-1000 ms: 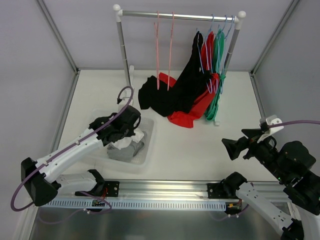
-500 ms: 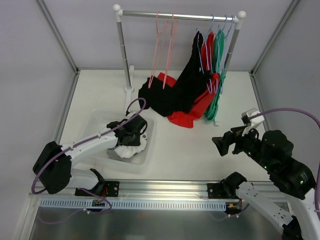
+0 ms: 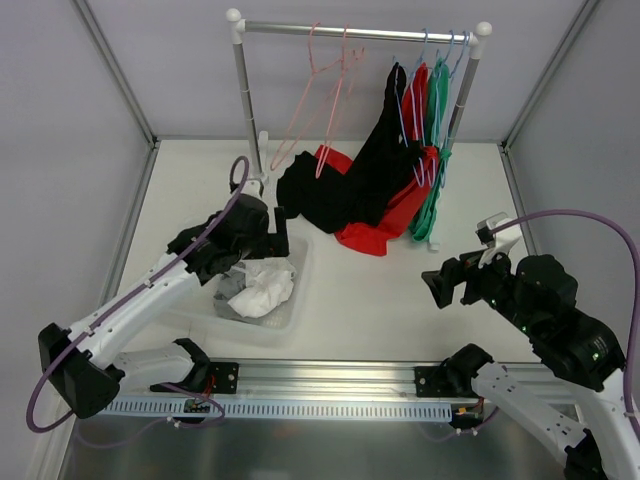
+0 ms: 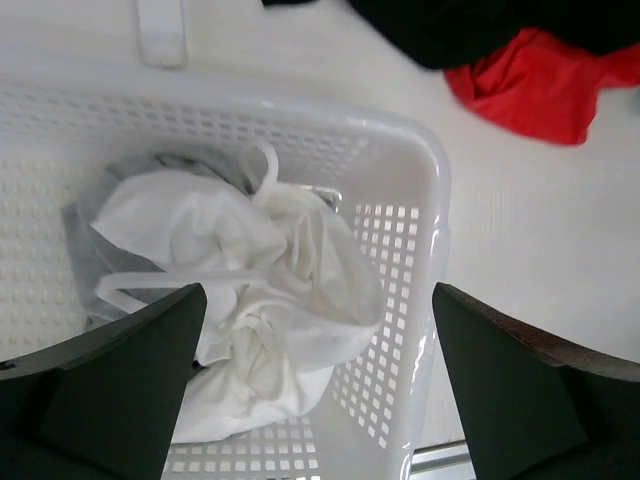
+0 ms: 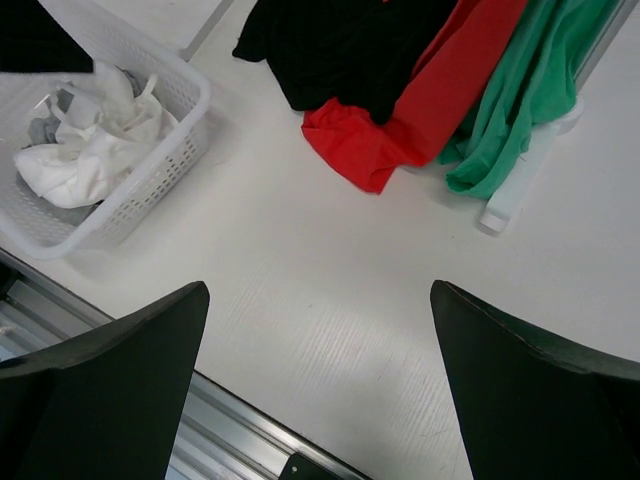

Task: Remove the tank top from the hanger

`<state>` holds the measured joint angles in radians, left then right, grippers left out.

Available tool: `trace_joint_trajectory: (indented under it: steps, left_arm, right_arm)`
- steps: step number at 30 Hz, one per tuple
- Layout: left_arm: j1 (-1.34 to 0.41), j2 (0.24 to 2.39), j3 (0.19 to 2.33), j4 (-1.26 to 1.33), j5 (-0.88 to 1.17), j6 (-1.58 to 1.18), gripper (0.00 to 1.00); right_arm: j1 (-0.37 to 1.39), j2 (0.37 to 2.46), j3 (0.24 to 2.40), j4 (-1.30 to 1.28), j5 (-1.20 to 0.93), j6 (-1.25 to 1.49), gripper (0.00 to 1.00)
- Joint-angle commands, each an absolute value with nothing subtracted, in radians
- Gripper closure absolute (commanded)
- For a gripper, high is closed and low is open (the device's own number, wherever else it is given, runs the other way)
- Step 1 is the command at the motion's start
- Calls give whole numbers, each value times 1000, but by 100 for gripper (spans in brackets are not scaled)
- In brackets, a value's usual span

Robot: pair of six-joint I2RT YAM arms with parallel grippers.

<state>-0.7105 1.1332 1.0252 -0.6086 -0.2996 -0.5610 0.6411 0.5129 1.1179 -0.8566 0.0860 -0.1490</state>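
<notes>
A crumpled white tank top point(image 3: 262, 290) point(image 4: 250, 290) lies in the white basket point(image 3: 297, 300) point(image 4: 420, 200), on top of a grey garment point(image 4: 180, 165). My left gripper point(image 3: 272, 243) point(image 4: 320, 390) hangs open just above it, holding nothing. Two bare pink hangers point(image 3: 320, 90) dangle askew on the rack rod point(image 3: 360, 32). Black point(image 3: 370, 170), red point(image 3: 400, 215) and green point(image 3: 432, 200) tank tops hang from blue hangers point(image 3: 405, 100) at the rod's right end and trail onto the table. My right gripper point(image 3: 440, 283) point(image 5: 320, 370) is open over bare table, right of the basket.
The rack's left post point(image 3: 245, 110) stands just behind the basket, and its right post point(image 3: 462, 100) rises beside the green top. The aluminium rail point(image 3: 320, 385) runs along the near edge. Grey walls close in the left, right and back sides.
My left gripper opened, let the white tank top drop into the basket, and stayed above it. The pink hangers swing sideways. My right arm drifted left.
</notes>
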Motion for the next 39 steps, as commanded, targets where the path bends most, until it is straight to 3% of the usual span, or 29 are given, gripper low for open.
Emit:
trace_joint_trajectory:
  steps: [1, 7, 13, 20, 26, 39]
  left_arm:
    - [-643, 1104, 1115, -675, -338, -497, 1]
    - [-284, 1046, 1186, -712, -215, -512, 1]
    - [-48, 867, 1183, -767, -155, -355, 1]
    - [-35, 612, 1053, -789, -169, -244, 1]
    - [-40, 407, 893, -704, -105, -210, 1]
    - [-40, 390, 779, -641, -48, -225, 1]
  right_arm:
    - [641, 564, 1132, -828, 171, -158, 1]
    - [620, 682, 1206, -900, 483, -159, 1]
    - [287, 756, 1215, -910, 294, -166, 1]
    - [268, 605, 1193, -931, 393, -167, 0]
    - [268, 454, 1167, -992, 319, -173, 0]
    - [268, 462, 1089, -971, 341, -149, 0]
